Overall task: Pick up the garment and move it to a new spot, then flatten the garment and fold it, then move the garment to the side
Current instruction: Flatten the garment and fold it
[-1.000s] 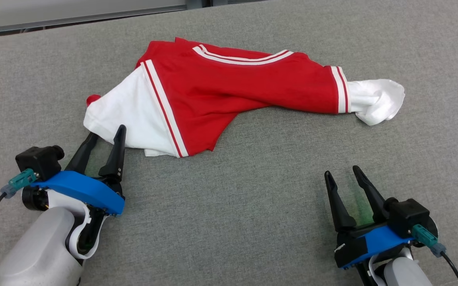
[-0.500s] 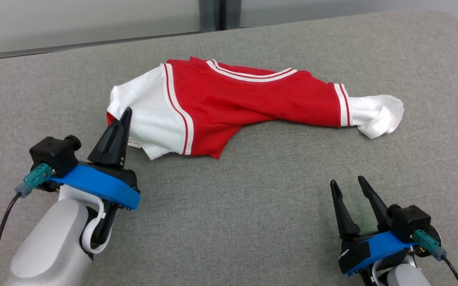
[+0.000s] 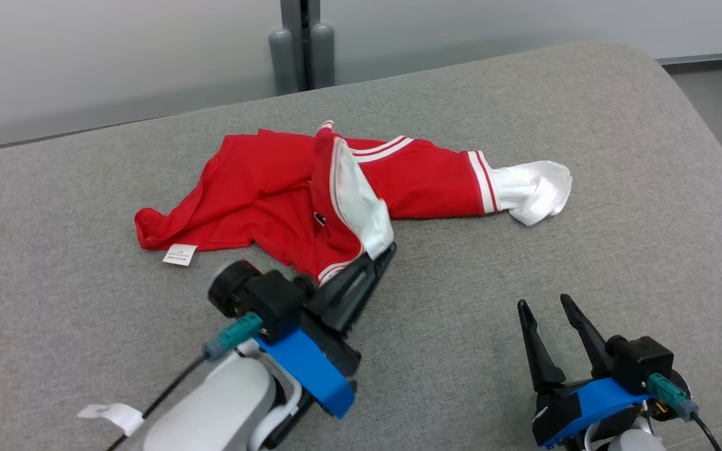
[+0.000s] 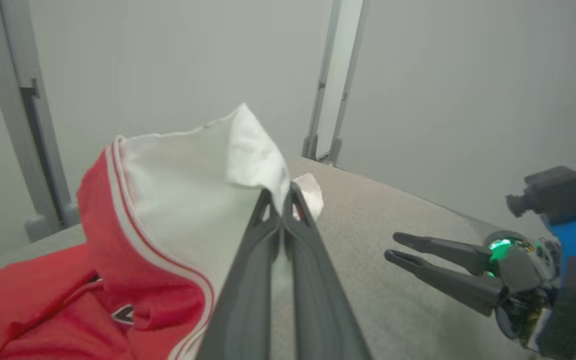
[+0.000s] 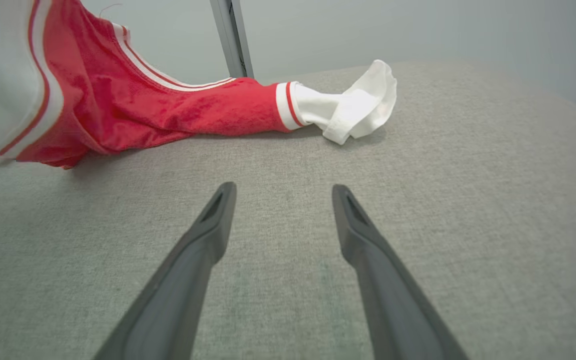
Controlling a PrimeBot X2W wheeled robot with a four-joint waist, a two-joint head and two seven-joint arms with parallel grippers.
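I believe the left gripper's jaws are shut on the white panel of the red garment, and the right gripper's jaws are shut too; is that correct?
Not quite: the right gripper has its jaws open, with nothing between them but the grey surface beyond, as the right wrist view shows. The left gripper is indeed shut on the garment at its white panel.

Left pincer [image 3: 388,250] clamped, right pincer [image 3: 543,301] spread apart.
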